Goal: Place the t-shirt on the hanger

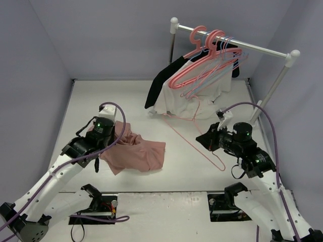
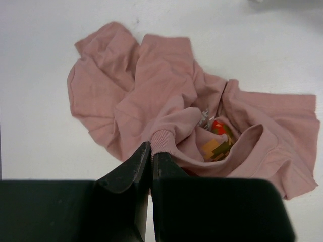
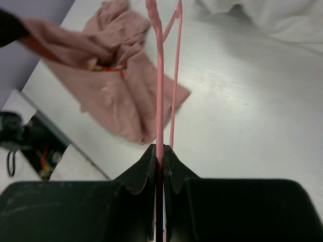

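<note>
The salmon-pink t-shirt (image 1: 137, 153) lies crumpled on the white table at the left (image 2: 151, 85). My left gripper (image 2: 151, 149) is shut on its ribbed collar, lifting that edge well up; a colourful label shows inside the neck. The thin pale-pink hanger (image 1: 187, 139) slants across the table middle. My right gripper (image 3: 162, 151) is shut on one of the hanger's thin bars (image 3: 159, 75), with a second bar running just to its right. In the right wrist view the t-shirt (image 3: 118, 96) lies beyond the hanger, to the left.
A white clothes rail (image 1: 252, 48) stands at the back right with several coral and lilac hangers (image 1: 204, 65) on it. A white garment (image 1: 181, 103) and a black garment (image 1: 159, 83) hang from it down to the table. Grey walls close in the table.
</note>
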